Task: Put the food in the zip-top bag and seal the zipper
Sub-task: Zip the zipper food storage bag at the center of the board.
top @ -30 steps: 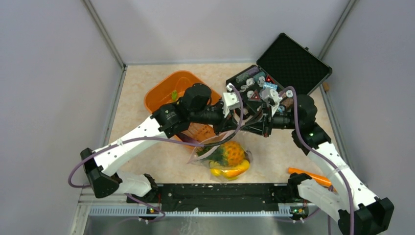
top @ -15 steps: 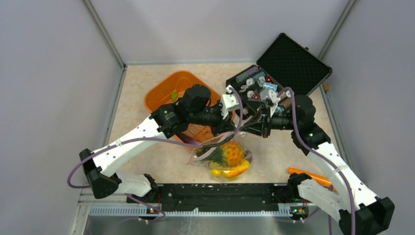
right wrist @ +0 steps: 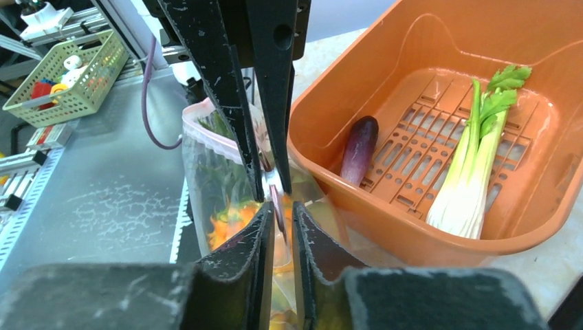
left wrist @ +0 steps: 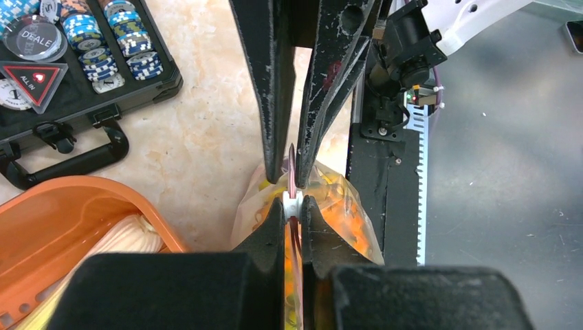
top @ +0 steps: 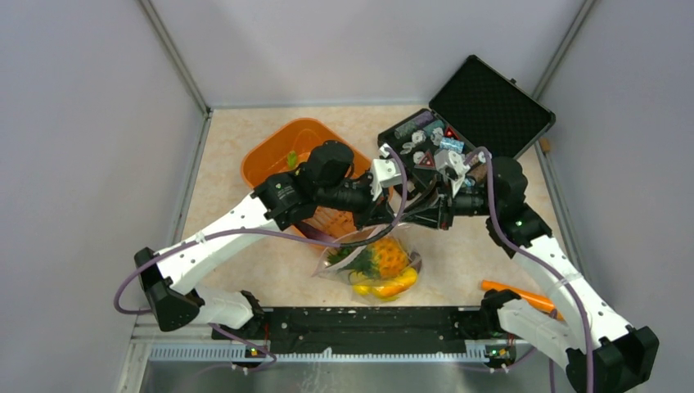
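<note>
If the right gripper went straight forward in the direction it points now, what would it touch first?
Most likely the left gripper, whose fingertips face it closely, pinching the zipper of the zip-top bag. The gap looks small, though depth is unclear.

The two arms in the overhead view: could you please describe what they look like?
The left arm and right arm have white shells with black joints and bases. A purple cable loops along each. The left tool and right tool each have two black tapered fingers, scuffed with pale scratches.
</note>
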{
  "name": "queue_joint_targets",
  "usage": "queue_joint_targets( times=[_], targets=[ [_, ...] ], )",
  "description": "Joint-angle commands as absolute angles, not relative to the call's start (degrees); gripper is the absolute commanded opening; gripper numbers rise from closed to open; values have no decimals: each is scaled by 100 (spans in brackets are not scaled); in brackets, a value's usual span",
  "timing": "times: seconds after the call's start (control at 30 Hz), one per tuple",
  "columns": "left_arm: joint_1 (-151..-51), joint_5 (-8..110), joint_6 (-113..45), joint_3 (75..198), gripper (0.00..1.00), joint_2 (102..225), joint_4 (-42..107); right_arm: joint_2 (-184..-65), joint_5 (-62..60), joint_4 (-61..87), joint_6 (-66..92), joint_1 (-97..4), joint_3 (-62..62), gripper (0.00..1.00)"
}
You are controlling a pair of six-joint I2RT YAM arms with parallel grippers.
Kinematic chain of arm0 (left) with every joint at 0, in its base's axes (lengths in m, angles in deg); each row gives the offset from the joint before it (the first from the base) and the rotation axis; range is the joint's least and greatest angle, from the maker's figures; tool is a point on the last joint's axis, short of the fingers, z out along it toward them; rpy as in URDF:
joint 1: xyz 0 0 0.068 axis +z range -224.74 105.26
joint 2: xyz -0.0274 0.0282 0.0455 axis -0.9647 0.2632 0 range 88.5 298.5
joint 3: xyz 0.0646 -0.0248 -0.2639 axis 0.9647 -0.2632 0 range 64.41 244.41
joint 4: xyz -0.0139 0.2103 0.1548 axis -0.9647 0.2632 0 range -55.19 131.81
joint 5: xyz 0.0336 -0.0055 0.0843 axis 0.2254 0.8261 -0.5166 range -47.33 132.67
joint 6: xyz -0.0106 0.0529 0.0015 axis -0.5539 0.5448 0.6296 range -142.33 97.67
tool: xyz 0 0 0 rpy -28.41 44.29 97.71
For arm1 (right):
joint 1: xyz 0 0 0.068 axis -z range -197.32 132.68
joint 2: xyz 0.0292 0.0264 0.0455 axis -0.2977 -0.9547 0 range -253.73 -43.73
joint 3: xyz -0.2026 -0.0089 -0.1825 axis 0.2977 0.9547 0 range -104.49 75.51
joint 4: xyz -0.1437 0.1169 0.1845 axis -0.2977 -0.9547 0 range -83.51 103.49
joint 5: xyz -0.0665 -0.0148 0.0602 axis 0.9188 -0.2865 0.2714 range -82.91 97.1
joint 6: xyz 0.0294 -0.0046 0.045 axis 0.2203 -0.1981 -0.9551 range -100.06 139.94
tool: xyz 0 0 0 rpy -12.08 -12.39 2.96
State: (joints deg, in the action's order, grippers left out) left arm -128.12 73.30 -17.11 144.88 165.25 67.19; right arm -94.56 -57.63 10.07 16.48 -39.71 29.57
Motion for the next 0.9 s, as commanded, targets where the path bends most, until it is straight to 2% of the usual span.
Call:
queue_joint_targets(
  times=[0.0, 0.07, 0.17, 0.33, 0.47, 0.87],
  targets=[
    [-12817, 7506, -1777, 14690, 0, 16542, 6680, -9479, -5922, 1012, 1885, -4020, 2681, 12],
    [-12818, 7491, -1785, 14677, 0, 16521, 6680, -9496, -5991, 1086, 1831, -4017, 2677, 4],
    [-12818, 7467, -1802, 14651, 0, 16504, 6658, -9532, -6012, 997, 1871, -4024, 2648, 0],
    [-12818, 7329, -1795, 14637, 0, 16499, 6702, -9390, -5803, 1062, 1757, -4017, 2672, 0],
    [-12809, 6781, -1696, 14495, 0, 16391, 7010, -9360, -5180, 341, 2145, -4018, 2424, 0],
    [-12809, 6186, -1741, 13875, 0, 15639, 7216, -9303, -5096, 339, 2116, -4018, 2383, 0]
  ],
)
